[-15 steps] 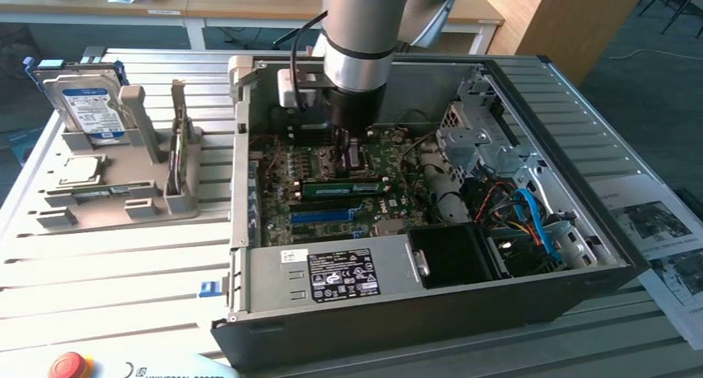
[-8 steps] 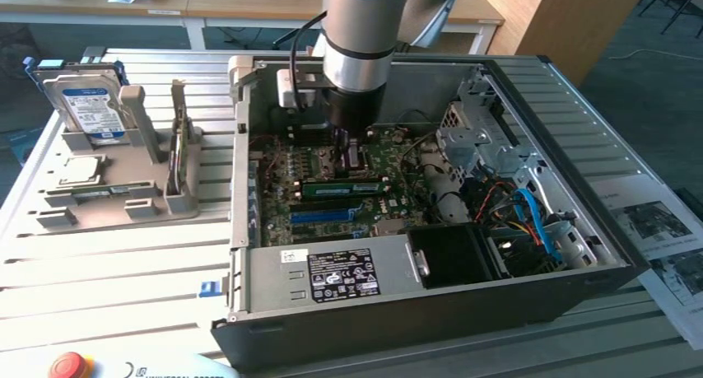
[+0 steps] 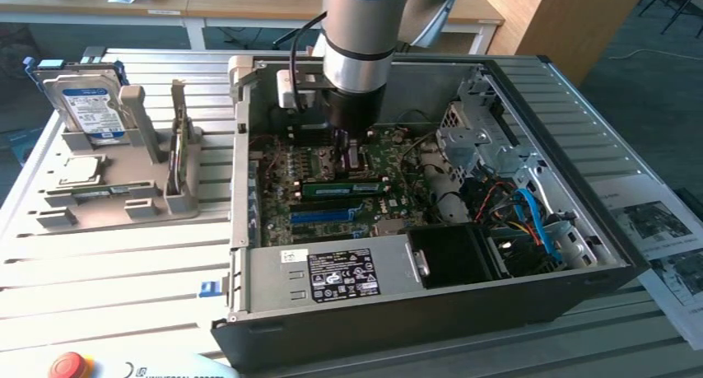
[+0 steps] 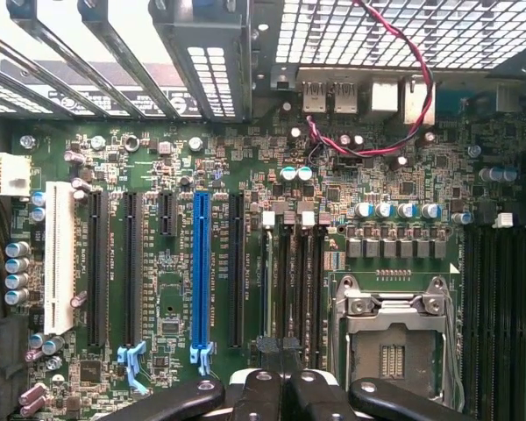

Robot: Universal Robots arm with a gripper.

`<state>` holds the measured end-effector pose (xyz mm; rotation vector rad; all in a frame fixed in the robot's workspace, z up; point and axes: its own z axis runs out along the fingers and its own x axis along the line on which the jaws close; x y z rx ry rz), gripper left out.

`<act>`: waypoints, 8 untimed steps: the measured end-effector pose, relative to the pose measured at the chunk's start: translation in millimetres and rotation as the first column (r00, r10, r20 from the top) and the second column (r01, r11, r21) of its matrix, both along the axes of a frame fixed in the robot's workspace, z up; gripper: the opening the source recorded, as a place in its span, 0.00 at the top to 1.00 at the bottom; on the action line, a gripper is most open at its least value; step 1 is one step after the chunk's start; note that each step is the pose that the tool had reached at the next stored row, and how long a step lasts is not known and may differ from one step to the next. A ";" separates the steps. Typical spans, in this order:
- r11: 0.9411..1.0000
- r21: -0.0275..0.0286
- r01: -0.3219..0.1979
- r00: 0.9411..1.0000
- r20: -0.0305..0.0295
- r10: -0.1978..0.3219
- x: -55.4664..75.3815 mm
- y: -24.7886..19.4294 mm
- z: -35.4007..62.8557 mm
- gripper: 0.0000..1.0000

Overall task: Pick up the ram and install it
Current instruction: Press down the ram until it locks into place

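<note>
Hovering upright over motherboard (image 3: 363, 176), fingers (image 4: 261, 395) seemingly closed.

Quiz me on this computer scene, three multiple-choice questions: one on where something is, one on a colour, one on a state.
1. Where does the hard drive stand?
A. Inside the computer case
B. In the grey holder, on the exterior view's left of the case
C. On the floor

2. What colour is the long slot standing out among the black ones on the motherboard?
A. Blue
B. Red
C. Yellow

3. How does the gripper stand?
A. Wide open
B. Shut on the hard drive
C. Shut, above the motherboard

Answers:
1. B: the hard drive stands upright in the grey holder, outside the computer case.
2. A: the slot on the motherboard is bright blue.
3. C: the gripper has its fingers together over the board.
</note>
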<state>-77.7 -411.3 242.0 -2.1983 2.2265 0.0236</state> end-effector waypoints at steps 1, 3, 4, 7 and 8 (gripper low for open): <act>1.000 0.000 0.000 1.000 0.000 0.000 -0.8 -0.1 0.0 0.90; 1.000 0.000 0.000 1.000 0.001 0.000 -4.7 -0.1 0.0 0.90; 1.000 0.000 0.000 1.000 0.001 0.000 -6.7 -0.1 0.0 0.90; 1.000 0.000 0.000 1.000 0.001 0.000 -7.5 0.0 0.0 0.90; 1.000 0.000 0.000 1.000 0.001 0.000 -7.5 0.0 0.0 0.90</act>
